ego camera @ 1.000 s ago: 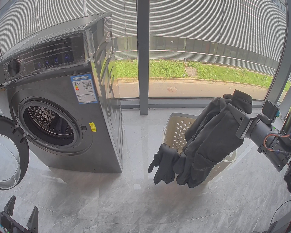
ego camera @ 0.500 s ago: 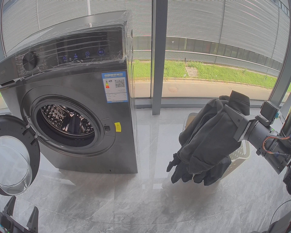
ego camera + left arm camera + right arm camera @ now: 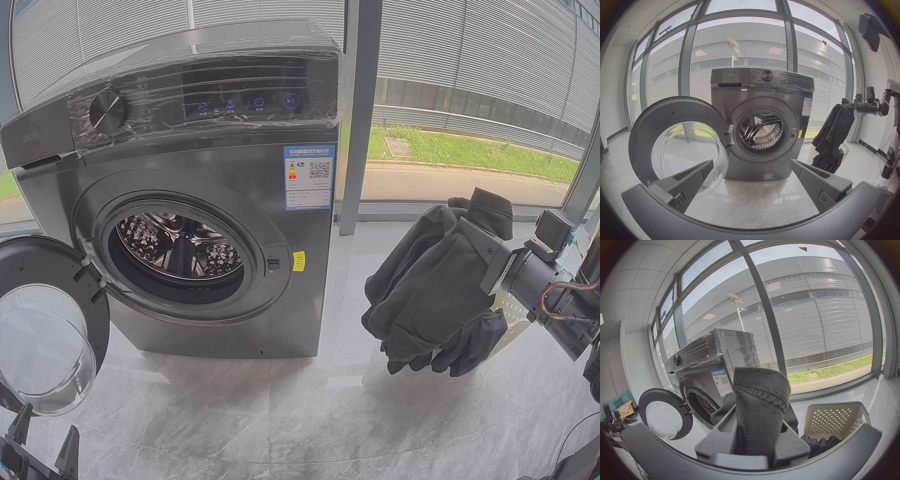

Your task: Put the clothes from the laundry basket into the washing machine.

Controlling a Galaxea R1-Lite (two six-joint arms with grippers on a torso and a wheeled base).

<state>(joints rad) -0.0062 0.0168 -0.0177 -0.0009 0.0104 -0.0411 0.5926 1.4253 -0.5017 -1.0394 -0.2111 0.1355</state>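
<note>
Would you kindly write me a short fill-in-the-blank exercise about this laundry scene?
1. The door of the washing machine stands ____.
2. The end effector shut on the black garment belongs to the robot's ____ arm.
3. The laundry basket has ____-shaped holes in its walls.
4. The left end effector, fingers apart, holds ____.

Missing words: open; right; star; nothing.

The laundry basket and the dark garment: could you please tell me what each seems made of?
The laundry basket: probably rigid plastic, matte cream, given its moulded star-shaped holes. The dark garment: soft fabric, matte black, hanging in limp folds with a stitched hem; the fibre cannot be told.
</note>
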